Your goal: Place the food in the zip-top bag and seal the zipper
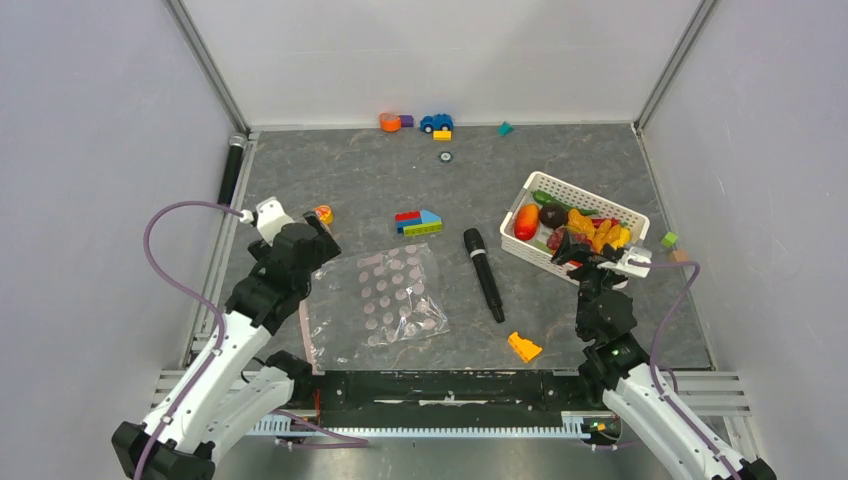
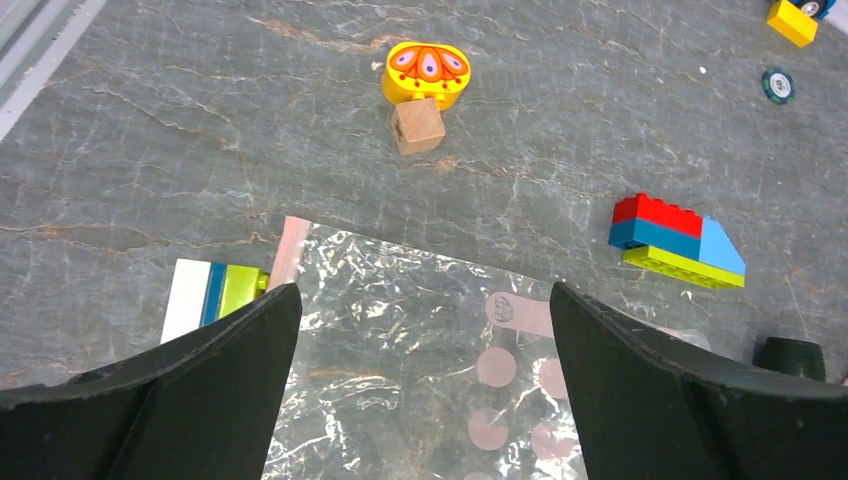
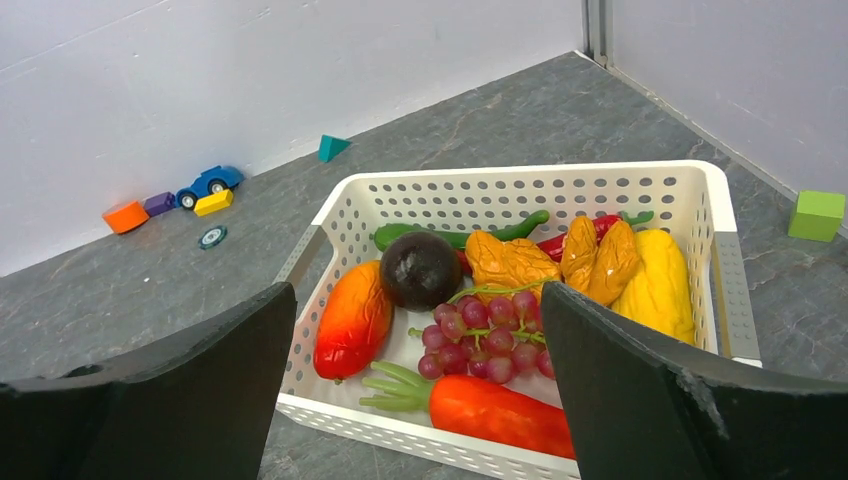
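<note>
The zip-top bag lies flat on the table, clear with pale pink dots, its pink zipper along the left edge. My left gripper hovers open over the bag's far-left corner, beside the zipper's end, holding nothing. The food sits in a white basket at the right: an orange-red fruit, a dark purple ball, grapes, a carrot, yellow pieces and a green pepper. My right gripper hangs open just in front of the basket, empty.
A black microphone lies between bag and basket. A brick stack sits beyond the bag, an orange wedge near the front. A yellow block and wooden cube lie far left. A white-blue-green block touches the bag's corner.
</note>
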Controlling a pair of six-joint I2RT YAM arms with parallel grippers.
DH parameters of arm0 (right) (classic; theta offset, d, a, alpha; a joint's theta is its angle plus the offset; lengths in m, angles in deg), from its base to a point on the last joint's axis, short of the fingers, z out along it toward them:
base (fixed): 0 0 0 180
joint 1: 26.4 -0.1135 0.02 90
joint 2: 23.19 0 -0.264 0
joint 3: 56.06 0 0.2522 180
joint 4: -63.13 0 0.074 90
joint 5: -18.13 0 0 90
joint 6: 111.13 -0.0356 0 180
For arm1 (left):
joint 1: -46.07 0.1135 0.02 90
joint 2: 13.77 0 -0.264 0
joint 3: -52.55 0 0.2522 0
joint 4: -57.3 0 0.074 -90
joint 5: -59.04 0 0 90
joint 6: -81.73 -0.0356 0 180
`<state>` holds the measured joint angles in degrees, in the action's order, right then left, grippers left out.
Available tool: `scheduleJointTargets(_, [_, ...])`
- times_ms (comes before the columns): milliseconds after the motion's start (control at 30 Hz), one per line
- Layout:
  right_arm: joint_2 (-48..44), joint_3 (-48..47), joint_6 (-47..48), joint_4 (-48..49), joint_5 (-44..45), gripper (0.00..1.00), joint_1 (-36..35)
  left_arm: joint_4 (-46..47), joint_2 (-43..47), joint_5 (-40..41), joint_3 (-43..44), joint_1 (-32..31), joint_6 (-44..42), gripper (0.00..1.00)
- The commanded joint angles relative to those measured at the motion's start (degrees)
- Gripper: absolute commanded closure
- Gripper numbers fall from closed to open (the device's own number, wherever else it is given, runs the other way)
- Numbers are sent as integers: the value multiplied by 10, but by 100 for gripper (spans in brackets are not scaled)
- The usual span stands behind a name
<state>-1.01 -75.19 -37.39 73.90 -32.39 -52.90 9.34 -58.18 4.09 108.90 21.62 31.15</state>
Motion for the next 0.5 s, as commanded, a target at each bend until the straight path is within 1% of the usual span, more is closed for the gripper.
scheduleJointTargets(0, [5, -14, -9, -4, 9, 2, -1, 10, 15, 32, -14, 3, 18, 0])
scheduleJointTargets(100, [7, -2, 5, 18, -25, 2, -1, 16, 15, 20, -19, 3, 10, 0])
scheduleJointTargets(167, [11, 6, 17, 36, -62, 2, -1, 29, 14, 5, -24, 3, 0, 0])
scheduleJointTargets(267, [34, 0, 37, 48, -103, 2, -1, 51, 9, -14, -34, 2, -10, 0])
scheduleJointTargets(400, [88, -48, 56, 0, -156, 2, -1, 58, 0, -24, -37, 3, -18, 0])
scheduleJointTargets(467, [124, -66, 62, -5, -205, 2, -1, 50, -1, -14, -41, 3, 4, 0])
